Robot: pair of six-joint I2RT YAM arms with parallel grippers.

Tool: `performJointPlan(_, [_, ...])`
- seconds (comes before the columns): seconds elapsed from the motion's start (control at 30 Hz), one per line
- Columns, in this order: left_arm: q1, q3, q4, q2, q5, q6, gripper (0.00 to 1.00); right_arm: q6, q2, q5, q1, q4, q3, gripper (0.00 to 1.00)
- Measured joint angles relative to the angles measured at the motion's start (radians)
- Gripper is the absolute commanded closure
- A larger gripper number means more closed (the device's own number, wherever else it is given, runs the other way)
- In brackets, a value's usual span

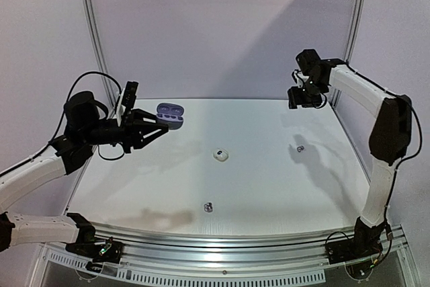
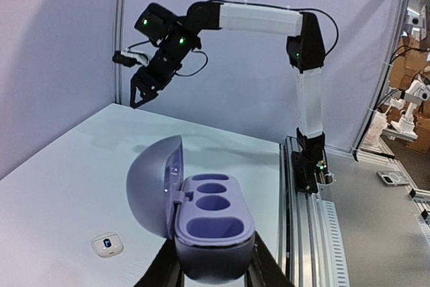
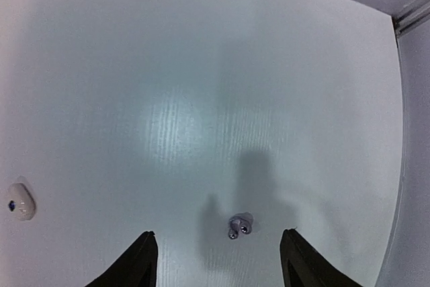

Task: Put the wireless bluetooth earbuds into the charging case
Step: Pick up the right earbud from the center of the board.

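While the open case (image 2: 211,223) is pinched by the left pincer (image 1: 161,124), it is seen empty; a grey earbud (image 3: 238,225), below the spread right pincer (image 3: 216,250), is not yet picked.

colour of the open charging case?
Pale lavender. The charging case shows best in the left wrist view.

The grey earbud (image 3: 238,225) lies alone on bare table (image 3: 201,65), open air up to the right fingers (image 3: 138,263).
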Motion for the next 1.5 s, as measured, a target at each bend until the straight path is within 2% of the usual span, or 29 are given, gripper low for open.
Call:
performJointPlan(0.17, [0.000, 0.019, 0.042, 0.059, -0.006, 0.005, 1.00, -0.078, 0.184, 0.047, -0.035, -0.099, 0.089, 0.50])
performJointPlan(0.23, [0.001, 0.013, 0.075, 0.068, -0.001, 0.005, 1.00, -0.102, 0.223, 0.054, -0.042, -0.129, 0.101, 0.51])
performJointPlan(0.4, [0.004, -0.063, 0.261, 0.080, 0.035, 0.002, 1.00, -0.143, 0.267, 0.076, -0.054, -0.183, 0.113, 0.58])
performJointPlan(0.47, [0.005, -0.103, 0.343, 0.113, 0.033, -0.011, 1.00, -0.160, 0.273, 0.074, -0.056, -0.203, 0.119, 0.58])
performJointPlan(0.57, [0.003, -0.111, 0.379, 0.149, 0.007, -0.029, 1.00, -0.184, 0.288, 0.067, -0.056, -0.237, 0.133, 0.57])
performJointPlan(0.73, [-0.010, -0.084, 0.365, 0.154, -0.013, -0.029, 1.00, -0.252, 0.302, 0.053, -0.057, -0.264, 0.131, 0.57])
performJointPlan(0.9, [-0.012, -0.036, 0.329, 0.168, -0.011, -0.021, 1.00, -0.294, 0.339, 0.013, -0.062, -0.269, 0.131, 0.64])
performJointPlan(1.07, [-0.012, -0.035, 0.300, 0.179, -0.011, -0.007, 1.00, -0.303, 0.394, 0.013, -0.062, -0.277, 0.128, 0.68])
performJointPlan(1.5, [-0.012, -0.035, 0.289, 0.187, -0.007, 0.001, 1.00, -0.317, 0.397, 0.018, -0.062, -0.281, 0.125, 0.73])
